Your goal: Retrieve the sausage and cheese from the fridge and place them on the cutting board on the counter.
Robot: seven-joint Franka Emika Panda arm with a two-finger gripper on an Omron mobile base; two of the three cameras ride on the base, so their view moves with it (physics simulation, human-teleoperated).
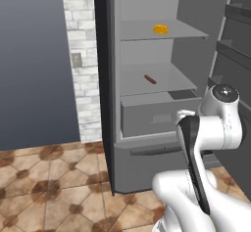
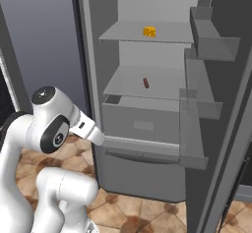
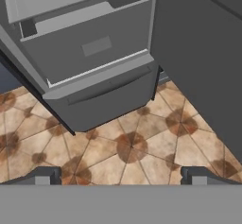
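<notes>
Fridge (image 1: 147, 148) door stands wide open; the sausage (image 1: 150, 79) lies on the middle shelf, slantwise, cheese (image 1: 161, 29) one shelf higher. Pincer (image 3: 121, 176) is spread and empty, aimed down at the floor tiles, so the sausage sits up and ahead.

Fridge (image 1: 147, 123): matt dark grey shell, smooth pale grey shelves (image 2: 147, 87). Floor (image 3: 132, 147): brown patterned tiles, slight sheen. Wall strip (image 1: 81, 55): rough whitish brick. Cheese (image 2: 149, 31): matt yellow-orange. Sausage (image 1: 150, 79): smooth reddish-brown.
</notes>
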